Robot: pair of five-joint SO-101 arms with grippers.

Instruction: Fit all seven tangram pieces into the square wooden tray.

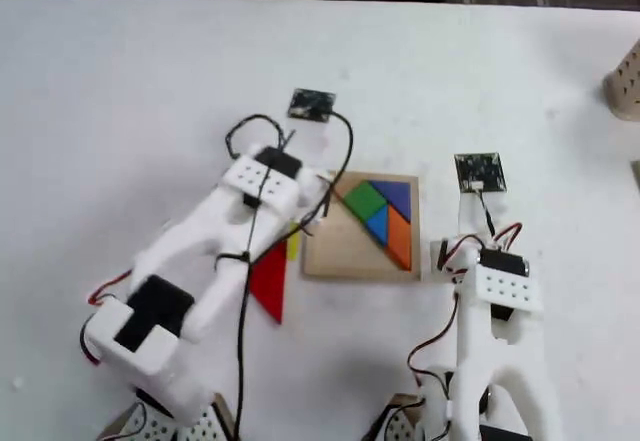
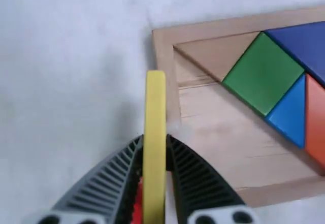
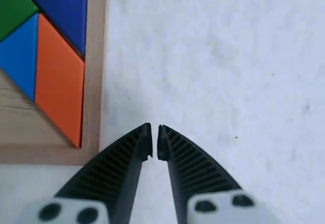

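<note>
The left gripper (image 2: 155,141) is clamped on a yellow tangram piece (image 2: 155,97), which stands on edge between the ribbed fingers (image 2: 190,170). Seen from above, this piece sits just outside the 9 o'clock rim of the square wooden tray (image 1: 325,256), over the white table (image 1: 100,81). Whether its lower edge touches the table cannot be told.

Five pieces lie flat inside the tray, one of them a wood-coloured triangle at the 11 o'clock corner. A green square (image 1: 365,199) sits at about 12 o'clock from the tray's centre. A dark blue triangle (image 1: 398,195) fills the 1 o'clock corner and touches the square. A light blue triangle (image 1: 378,224) lies near the centre, just under the green square. An orange parallelogram (image 1: 399,237) runs along the 3 o'clock wall down towards the 5 o'clock corner, touching the light blue triangle. The tray's floor from 6 to 10 o'clock is bare wood.

A red triangle (image 1: 270,277) lies flat on the table at the tray's 8 o'clock, close to the tray and partly under the left arm (image 1: 215,241).

The right gripper (image 3: 155,142) is over the table just off the tray's 5 o'clock corner. Its fingertips are drawn almost together with only a thin slit between them, and they hold nothing. The right arm (image 1: 497,301) stands at the tray's 4 o'clock side.
</note>
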